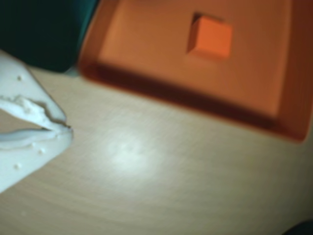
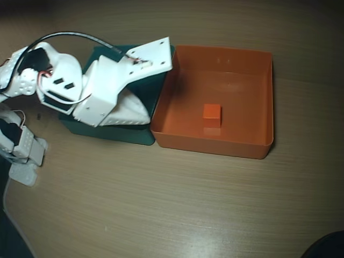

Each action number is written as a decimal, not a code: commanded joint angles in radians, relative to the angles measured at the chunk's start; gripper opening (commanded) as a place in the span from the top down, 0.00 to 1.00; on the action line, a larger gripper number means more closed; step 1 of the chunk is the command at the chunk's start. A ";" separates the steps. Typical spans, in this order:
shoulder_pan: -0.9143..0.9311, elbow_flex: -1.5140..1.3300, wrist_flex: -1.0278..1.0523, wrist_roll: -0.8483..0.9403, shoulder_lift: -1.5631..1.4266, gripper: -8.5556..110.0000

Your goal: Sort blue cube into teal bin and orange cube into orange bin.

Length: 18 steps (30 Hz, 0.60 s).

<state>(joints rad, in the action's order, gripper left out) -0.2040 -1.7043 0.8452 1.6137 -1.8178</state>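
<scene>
The orange cube (image 2: 212, 113) (image 1: 210, 36) rests on the floor of the orange bin (image 2: 215, 145) (image 1: 186, 95), near its middle. To the left of it, in the overhead view, the teal bin (image 2: 107, 133) is mostly covered by my white arm. In the wrist view only a dark corner of the teal bin (image 1: 39, 29) shows. My gripper (image 2: 149, 116) (image 1: 66, 129) hangs over the teal bin's right side, its fingertips touching and nothing between them. The blue cube is hidden in both views.
Bare wooden tabletop (image 2: 177, 204) stretches in front of both bins. The arm's base and a cable (image 2: 21, 145) sit at the left edge of the overhead view. A dark object (image 2: 328, 247) cuts into the lower right corner.
</scene>
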 commanded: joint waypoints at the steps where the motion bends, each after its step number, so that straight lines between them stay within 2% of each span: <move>1: 0.058 -0.166 -0.014 -0.003 -0.252 0.98; 18: 0.216 -0.934 -0.014 -0.003 -1.035 0.98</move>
<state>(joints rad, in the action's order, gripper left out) 0.0092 -2.5894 0.8452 1.6137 -2.7382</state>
